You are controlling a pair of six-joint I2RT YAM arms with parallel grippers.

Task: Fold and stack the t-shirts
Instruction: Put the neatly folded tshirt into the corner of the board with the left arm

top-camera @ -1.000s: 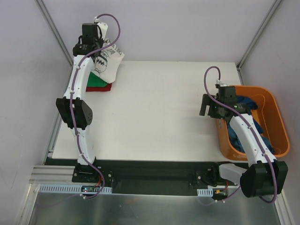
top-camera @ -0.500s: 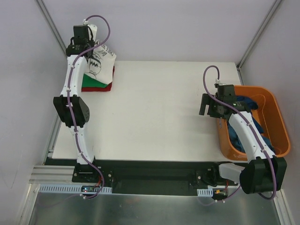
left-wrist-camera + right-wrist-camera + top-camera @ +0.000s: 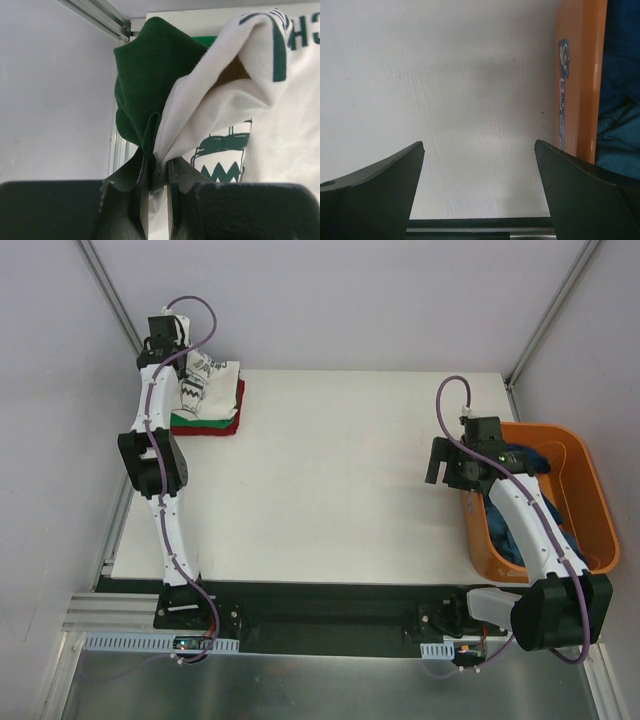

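left end effector is gripping the white t-shirt over the green-and-red stack; right end effector is hanging wide and empty, with a blue t-shirt waiting in the tub.

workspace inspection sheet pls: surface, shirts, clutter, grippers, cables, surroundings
surface: white table, bare in the middle
job's things: white t-shirt draped on green t-shirt and red t-shirt, far left corner; blue garments in orange tub
clutter: nothing seen
grippers: left gripper shut on white t-shirt; right gripper open, empty, beside tub
cables: purple cables along both arms, untangled
surroundings: grey walls, metal frame
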